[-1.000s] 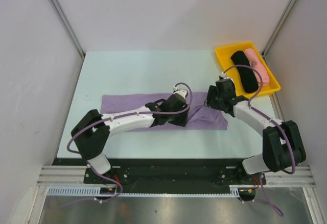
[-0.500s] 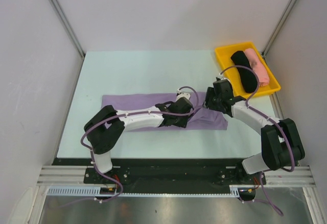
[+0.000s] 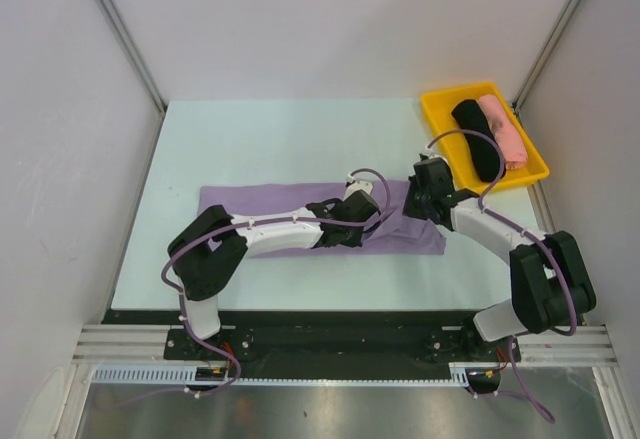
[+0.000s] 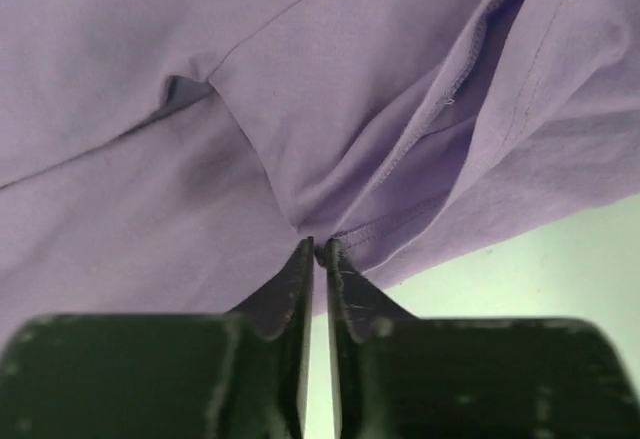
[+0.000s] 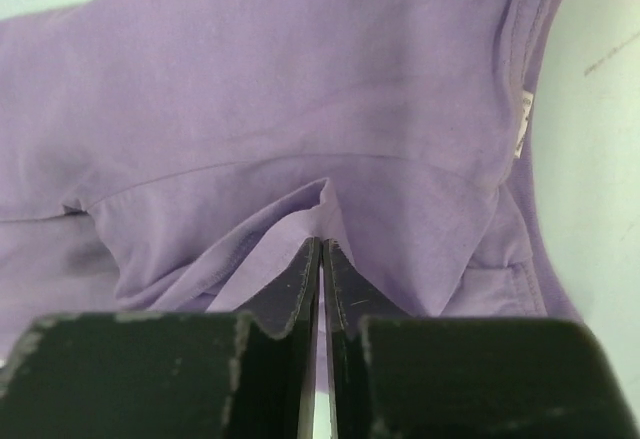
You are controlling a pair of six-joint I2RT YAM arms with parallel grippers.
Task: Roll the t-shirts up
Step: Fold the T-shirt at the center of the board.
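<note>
Lavender t-shirt (image 3: 240, 202) lies spread flat in a long band across the near half of the table (image 3: 250, 139), its right end rumpled where your 2 arms meet. Your left gripper (image 4: 316, 249) is low over that end, its fingers drawn together with only a thin slit between them. The tips nip a puckered peak of cloth just by a stitched hem, and creases fan out from the pinch. Bare table shows to the right of that hem in the left wrist view. Your right gripper (image 5: 321, 244) is likewise clamped on the shirt: its tips hold a small raised ridge of fabric, with a seam curving across just beyond it. The white neck label (image 5: 521, 124) sits off to the right of that pinch, near the shirt's edge. From above, the 2 grippers are close beside each other, the left one nearer you, the right one farther back and to the right. At the far right corner a yellow tray (image 3: 437, 109) holds 1 black bundle (image 3: 478, 144) and 1 pink bundle (image 3: 503, 129) side by side, not touching the shirt.
</note>
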